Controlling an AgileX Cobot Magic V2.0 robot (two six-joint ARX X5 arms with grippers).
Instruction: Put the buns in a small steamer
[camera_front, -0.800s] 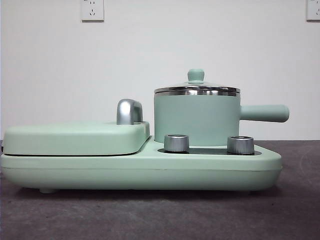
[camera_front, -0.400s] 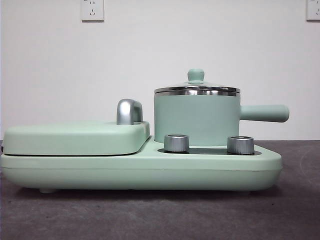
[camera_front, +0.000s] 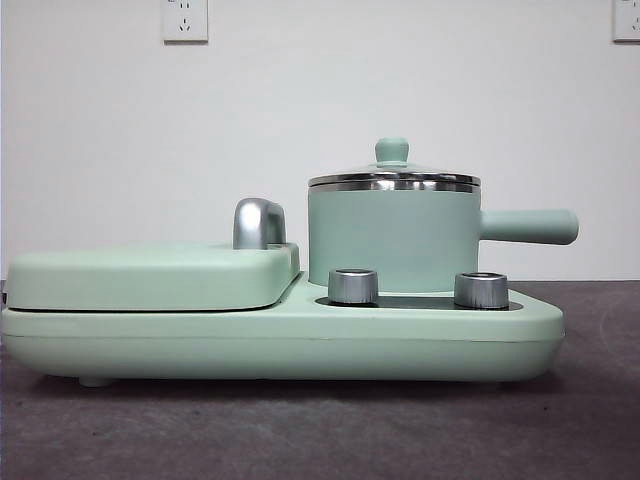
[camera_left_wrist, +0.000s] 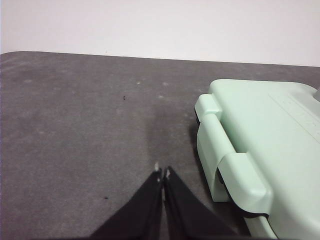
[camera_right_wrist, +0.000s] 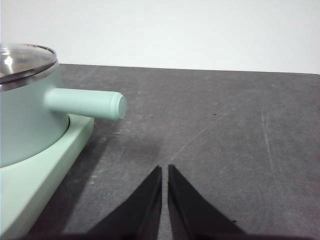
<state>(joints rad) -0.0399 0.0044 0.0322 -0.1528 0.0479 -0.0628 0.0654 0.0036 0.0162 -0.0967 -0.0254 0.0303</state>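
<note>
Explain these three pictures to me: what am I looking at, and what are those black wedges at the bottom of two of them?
One camera sits low at the table's edge; the other two ride on a robot's two arms. The wedges are each arm's pincer: the left pincer and right pincer, both shut and holding nothing. On the dark table stands a mint-green cooking station: a closed flat griddle and a small steamer with its lid on and a straight handle. The left arm faces the griddle end, the right the steamer's handle. No buns show anywhere.
</note>
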